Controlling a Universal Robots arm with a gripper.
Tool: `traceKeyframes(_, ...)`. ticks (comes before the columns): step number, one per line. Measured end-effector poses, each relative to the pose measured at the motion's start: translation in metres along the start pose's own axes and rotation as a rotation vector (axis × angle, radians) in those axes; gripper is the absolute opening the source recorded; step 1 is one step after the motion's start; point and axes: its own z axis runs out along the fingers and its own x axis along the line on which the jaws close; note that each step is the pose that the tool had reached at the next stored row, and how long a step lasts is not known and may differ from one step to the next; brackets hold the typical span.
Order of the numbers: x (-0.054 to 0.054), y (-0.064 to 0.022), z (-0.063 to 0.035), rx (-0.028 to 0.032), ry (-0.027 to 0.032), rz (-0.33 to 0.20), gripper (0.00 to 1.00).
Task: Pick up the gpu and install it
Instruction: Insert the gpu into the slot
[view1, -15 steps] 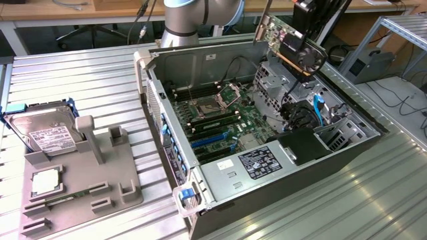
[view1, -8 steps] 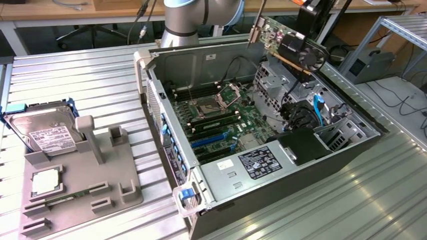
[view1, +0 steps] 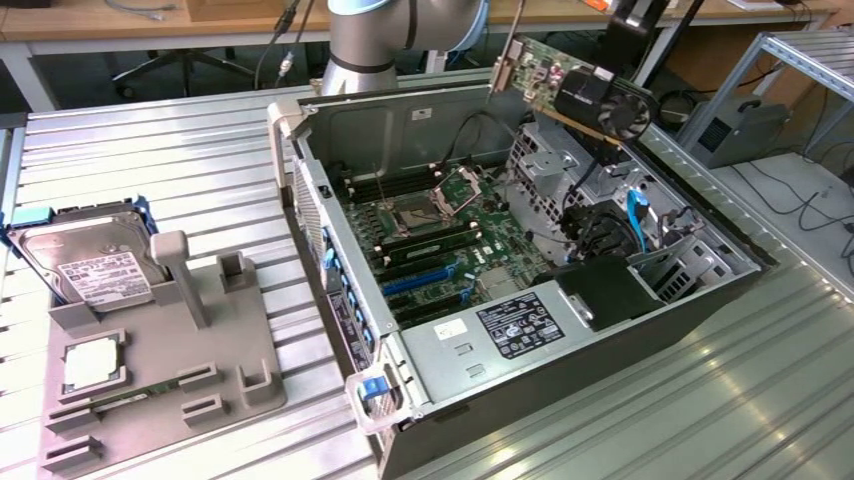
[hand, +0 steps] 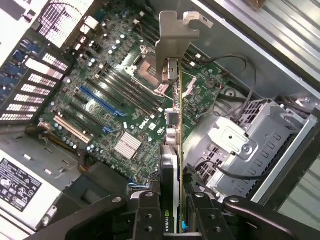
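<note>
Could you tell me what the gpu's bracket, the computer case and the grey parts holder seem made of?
The gpu, clamped in the gripper, has a bracket of bare matte silver sheet metal, going by its bent tab. The computer case looks like grey sheet steel, folded and punched. The parts holder seems matte grey plastic, with blocky posts.

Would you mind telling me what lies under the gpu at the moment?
The gpu, clamped in the tool, hangs above the motherboard, whose blue slot and silver heatsink show beside it. The strip of board directly beneath the card is covered.
</note>
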Motion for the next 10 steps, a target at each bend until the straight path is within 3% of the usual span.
traceKeyframes(6, -0.0005, 0.0006, 0.0000, -0.0034, 0.0069, -0.143, 0.27)
traceKeyframes(10, -0.0008, 0.0011, 0.0000, -0.0046, 0.0095, -0.196, 0.27)
